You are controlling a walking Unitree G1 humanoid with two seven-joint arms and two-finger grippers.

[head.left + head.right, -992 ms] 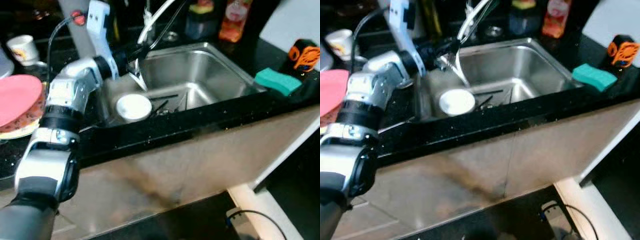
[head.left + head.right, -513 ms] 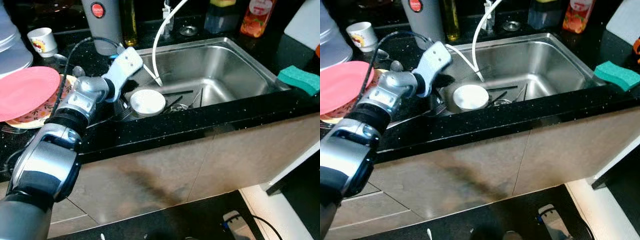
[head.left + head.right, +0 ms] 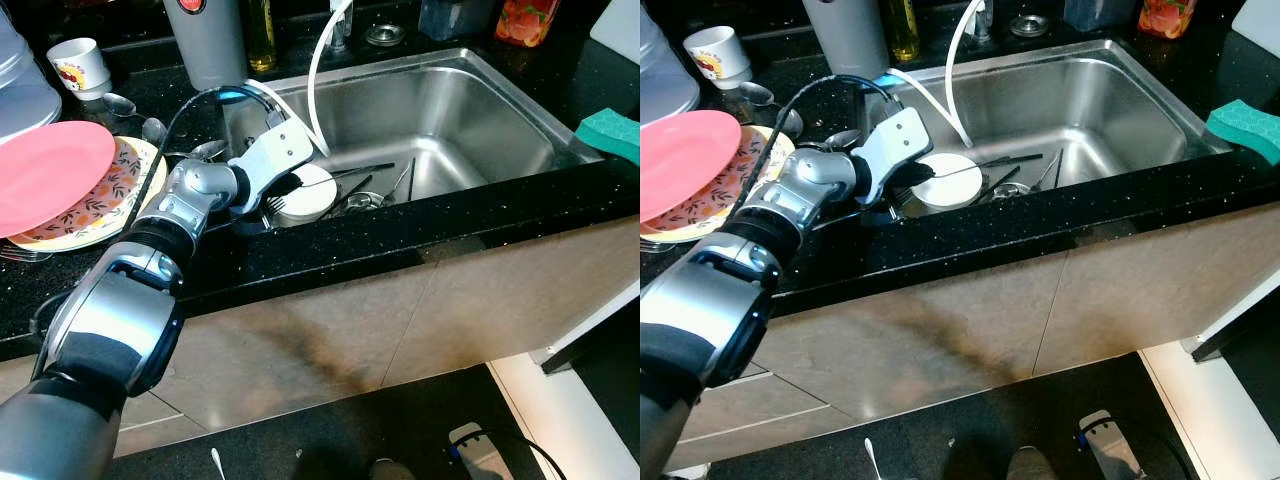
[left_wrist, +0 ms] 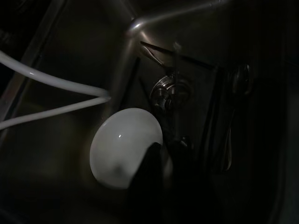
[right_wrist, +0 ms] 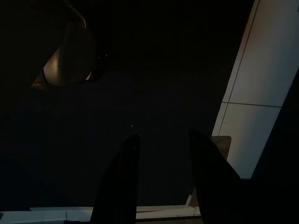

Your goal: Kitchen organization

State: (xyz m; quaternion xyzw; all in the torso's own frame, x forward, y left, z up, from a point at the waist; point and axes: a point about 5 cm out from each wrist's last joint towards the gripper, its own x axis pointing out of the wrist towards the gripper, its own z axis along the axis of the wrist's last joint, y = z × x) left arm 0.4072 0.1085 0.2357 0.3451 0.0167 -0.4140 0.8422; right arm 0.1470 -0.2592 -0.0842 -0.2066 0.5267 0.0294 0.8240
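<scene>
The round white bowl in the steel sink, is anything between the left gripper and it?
Nothing visible blocks it. The left gripper already sits at the near rim of the round white bowl. The thin white hose hangs behind, and the dark cutlery lies on the bowl's far side.

The left tool [image 3: 285, 190] reaches into the steel sink [image 3: 480, 120], its white wrist housing covering the near edge of the round white bowl [image 3: 310, 195], and its black fingers are too dark in the left wrist view to tell how they stand. The pink plate [image 3: 45, 175] hides much of the floral plate [image 3: 120, 190] beneath it. The green sponge [image 3: 610, 135] and orange bottle [image 3: 525, 20] are cut off by the picture's edges.
</scene>
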